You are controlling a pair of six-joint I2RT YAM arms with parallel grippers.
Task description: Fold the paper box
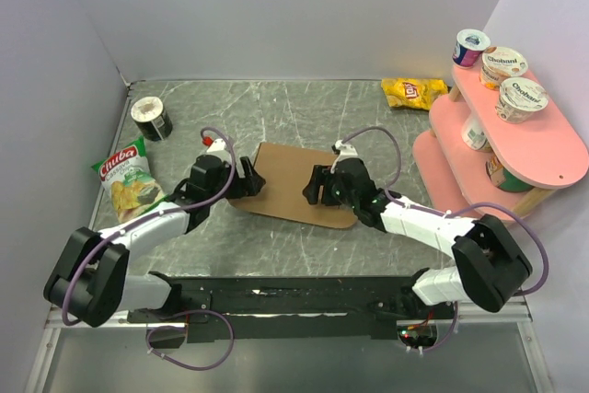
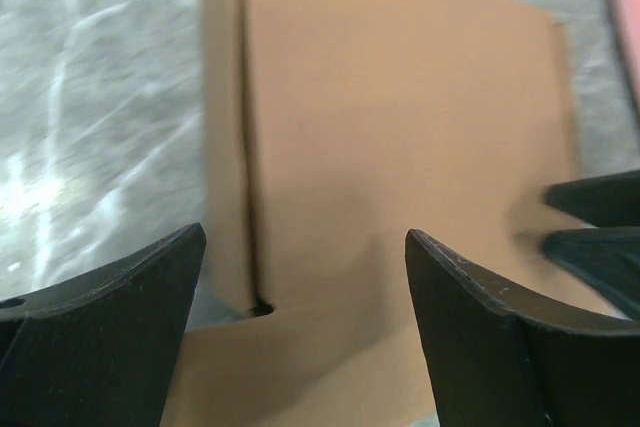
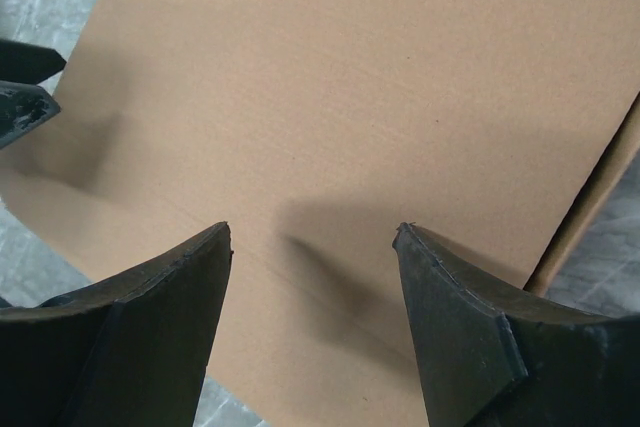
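Note:
The paper box (image 1: 287,186) is a flat sheet of plain brown cardboard lying in the middle of the grey marble table. My left gripper (image 1: 248,177) hangs over its left edge, jaws open, with nothing between them; in the left wrist view the cardboard (image 2: 400,127) shows a crease and a small notch (image 2: 262,307) between the fingers (image 2: 470,297). My right gripper (image 1: 316,186) hovers over the sheet's right part, also open and holding nothing. In the right wrist view the cardboard (image 3: 350,97) fills the frame beyond my gripper (image 3: 312,237).
A green chip bag (image 1: 129,179) and a dark can (image 1: 152,118) lie at the left. A yellow snack bag (image 1: 414,92) sits at the back right. A pink three-tier stand (image 1: 515,144) with yoghurt cups (image 1: 502,64) fills the right side.

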